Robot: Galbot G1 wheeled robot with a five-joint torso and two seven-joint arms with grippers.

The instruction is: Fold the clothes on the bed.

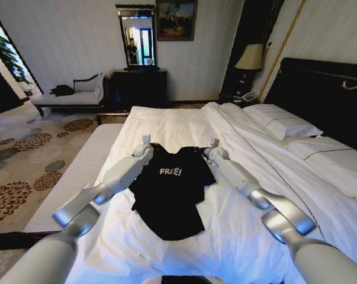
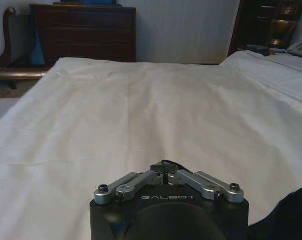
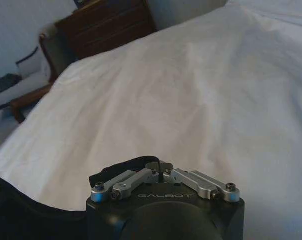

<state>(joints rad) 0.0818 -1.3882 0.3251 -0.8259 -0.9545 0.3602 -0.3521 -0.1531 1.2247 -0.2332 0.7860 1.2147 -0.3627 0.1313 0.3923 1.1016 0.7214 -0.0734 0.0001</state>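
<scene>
The soft black T-shirt (image 1: 169, 192) with white "FREE!" letters is lying flat in the middle of the big white bed (image 1: 237, 236). We are pinching its top corners: our left gripper (image 1: 145, 141) and right gripper (image 1: 214, 144) are both closed tight on black cloth. White pillows (image 1: 282, 121) are sitting by the dark headboard (image 1: 326, 89). A dark wooden dresser (image 1: 140, 86) is standing past the bed.

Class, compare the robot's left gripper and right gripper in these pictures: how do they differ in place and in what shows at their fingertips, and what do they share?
The left gripper sits at the black T-shirt's collar end on the robot's left; the right gripper sits at that end on the right. In its wrist view the right gripper has a black fabric edge beside its tips; the left gripper shows just a dark sliver.

Shared: both are shut, low over the white bed.
</scene>
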